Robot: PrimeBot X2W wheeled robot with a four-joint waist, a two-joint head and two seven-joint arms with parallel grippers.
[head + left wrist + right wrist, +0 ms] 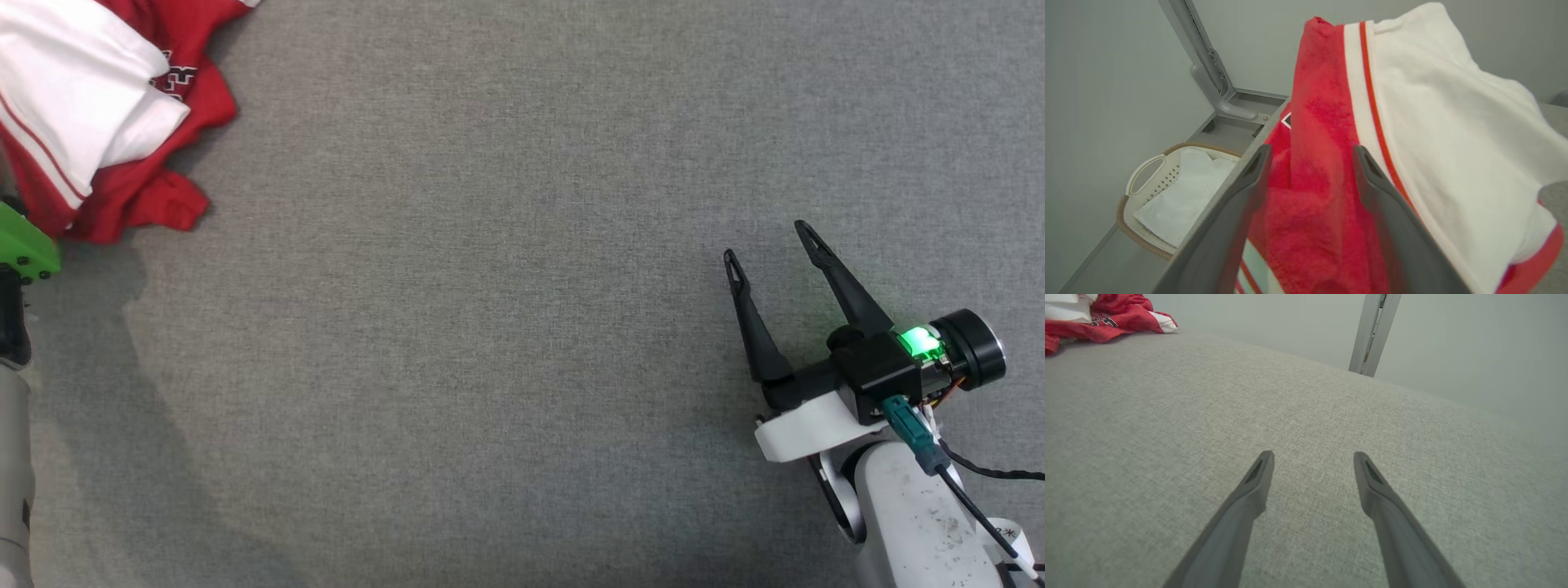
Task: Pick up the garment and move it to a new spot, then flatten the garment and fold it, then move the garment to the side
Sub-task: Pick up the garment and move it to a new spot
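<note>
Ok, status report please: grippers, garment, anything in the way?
Left gripper open around the red-and-white garment, not gripping. Right gripper open over grey table. Laundry basket beside table, out of the way.

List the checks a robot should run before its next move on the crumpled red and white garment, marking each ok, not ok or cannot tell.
1. Left end effector open: ok, fingers spread.
2. Crumpled red and white fabric garment lined up with it: ok, a red fold shows in the gap between those fingers.
3. Cloth touching the fingers: cannot tell.
4. Garment flat: not ok, bunched.
5. Right end effector open and free: ok, over the grey woven table covering.
6. Margin from table edge: not ok, garment lies beside it, cream plastic basket below.
</note>
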